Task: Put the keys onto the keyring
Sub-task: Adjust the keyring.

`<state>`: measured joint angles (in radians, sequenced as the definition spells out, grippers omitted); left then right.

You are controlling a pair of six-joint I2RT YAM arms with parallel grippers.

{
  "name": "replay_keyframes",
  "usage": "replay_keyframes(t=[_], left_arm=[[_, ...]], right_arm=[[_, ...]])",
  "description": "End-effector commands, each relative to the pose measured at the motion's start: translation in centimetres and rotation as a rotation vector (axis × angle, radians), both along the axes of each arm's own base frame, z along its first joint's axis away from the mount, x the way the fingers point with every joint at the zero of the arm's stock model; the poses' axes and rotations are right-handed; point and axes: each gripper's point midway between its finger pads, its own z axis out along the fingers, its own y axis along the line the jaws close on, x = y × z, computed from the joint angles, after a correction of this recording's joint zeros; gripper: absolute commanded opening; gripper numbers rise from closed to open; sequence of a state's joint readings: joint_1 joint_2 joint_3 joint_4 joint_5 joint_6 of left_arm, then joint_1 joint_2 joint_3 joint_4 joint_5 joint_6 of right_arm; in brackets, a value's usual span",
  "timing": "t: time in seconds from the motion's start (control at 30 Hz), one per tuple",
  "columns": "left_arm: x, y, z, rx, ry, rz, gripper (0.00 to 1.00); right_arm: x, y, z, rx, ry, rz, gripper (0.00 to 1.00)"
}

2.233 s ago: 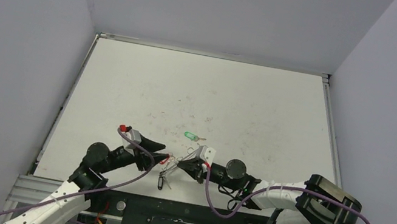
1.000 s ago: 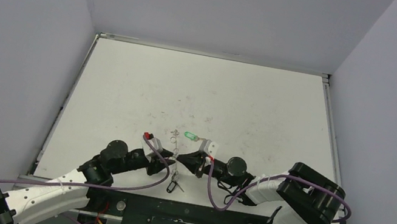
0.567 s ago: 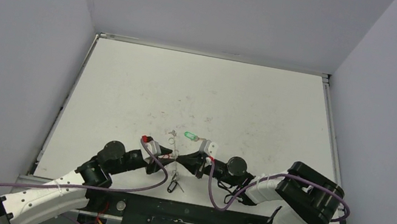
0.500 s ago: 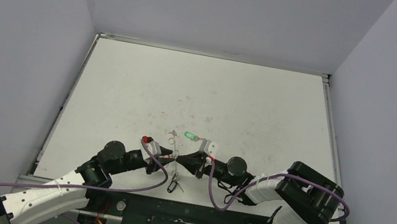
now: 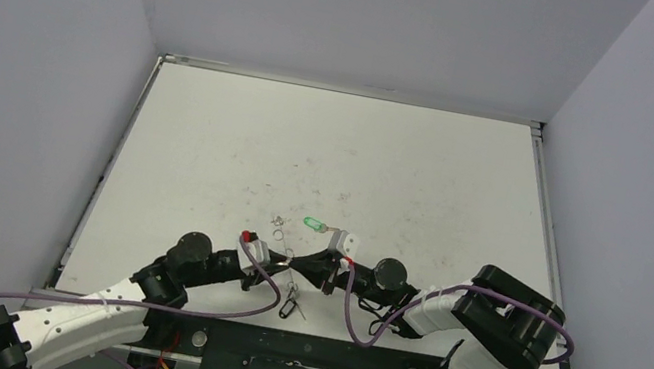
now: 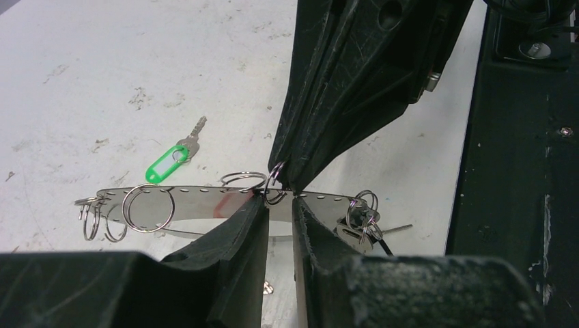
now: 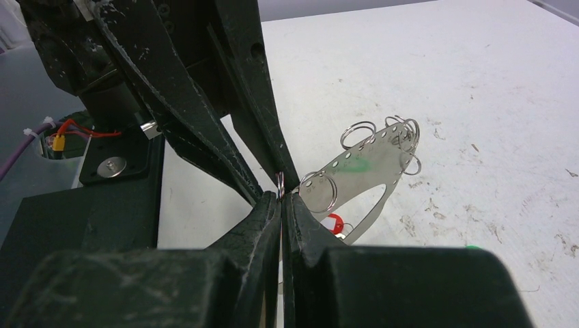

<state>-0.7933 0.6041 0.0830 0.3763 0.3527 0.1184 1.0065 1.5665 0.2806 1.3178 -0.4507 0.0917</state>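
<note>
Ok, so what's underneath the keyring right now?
A red tag peeks out below the keyring in the right wrist view; the keyring's metal covers the rest of it, so no key blade shows. The green-tagged key lies apart, not under it.

Crowding at the near edge, room opening farther out

The left gripper (image 6: 278, 205) and right gripper (image 7: 280, 198) are meeting tip to tip, the keyring (image 6: 191, 202) spanning crosswise at their tips and closing that gap; the green-tagged key (image 6: 167, 162) is lying just beyond. Past it the surface (image 5: 340, 146) is running free to the far wall (image 5: 362, 18).
</note>
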Motion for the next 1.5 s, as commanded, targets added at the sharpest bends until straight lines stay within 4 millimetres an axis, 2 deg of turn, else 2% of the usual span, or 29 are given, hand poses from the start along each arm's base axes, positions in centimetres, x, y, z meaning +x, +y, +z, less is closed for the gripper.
replay_keyframes(t=[0.0,0.17,0.4,0.47,0.57,0.83,1.23,1.33,1.47], left_arm=[[-0.2,-0.8,1.9,-0.048,-0.067,-0.047,0.17],[-0.1,-0.8,2.5,-0.069,-0.078,-0.037,0.10],[-0.1,-0.7,3.3,-0.103,-0.100,-0.031,0.15],[-0.1,-0.8,3.3,-0.103,-0.099,-0.033,0.12],[-0.2,-0.9,3.4,-0.107,-0.099,-0.041,0.00],[-0.4,-1.1,3.7,-0.122,-0.077,-0.053,0.00],[0.4,-0.2,4.2,-0.150,-0.019,0.042,0.00],[0.3,-0.3,4.0,-0.149,-0.015,0.036,0.07],[0.2,-0.7,3.7,-0.136,-0.001,0.013,0.09]], right_arm=[[0.1,0.7,2.6,0.081,-0.042,0.029,0.00],[0.1,0.7,2.4,0.074,-0.035,0.028,0.00],[0.1,0.8,2.4,0.072,-0.032,0.033,0.00],[0.1,0.8,2.4,0.072,-0.032,0.032,0.00],[0.1,0.8,2.2,0.069,-0.028,0.033,0.00],[0.2,0.8,2.0,0.059,-0.019,0.026,0.00],[-0.2,1.0,1.7,0.028,-0.012,0.054,0.00],[-0.3,1.1,1.9,0.042,-0.011,0.061,0.00],[-0.4,1.3,2.1,0.055,-0.005,0.068,0.00]])
